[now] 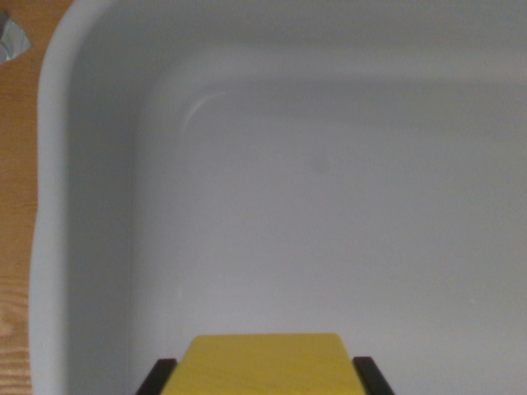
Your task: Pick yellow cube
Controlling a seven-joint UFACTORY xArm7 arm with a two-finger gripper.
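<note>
From the wrist view, the camera is looking down into a white bin (90, 206) whose rounded rim is curving through the upper left of the frame, with a strip of wooden table (16, 206) showing along the left edge and a small grey object (10, 37), too cropped to identify, sitting in the top left corner. At the bottom centre the yellow cube (268, 362) is filling the gap between two dark fingers (156, 378), one showing at each lower side of it; the gripper (265, 383) is pinching the cube, its jaws pressed against the left and right faces, though the contact itself is falling just below the frame edge, so I am judging that from how snugly the fingers are flanking it. The cube is sitting over the bare bin floor, and whether it is resting on that floor or hanging above it I cannot tell. It is looking like a small, light, rigid block, faintly grained like painted wood, with flat faces that should be giving firm purchase and little risk of crushing; the smooth paint could be slippery, so a square hold on opposite flat sides seems best. Being a cube, it has no real long axis; its top face is pointing at the camera and its edges are lying square to the frame.
</note>
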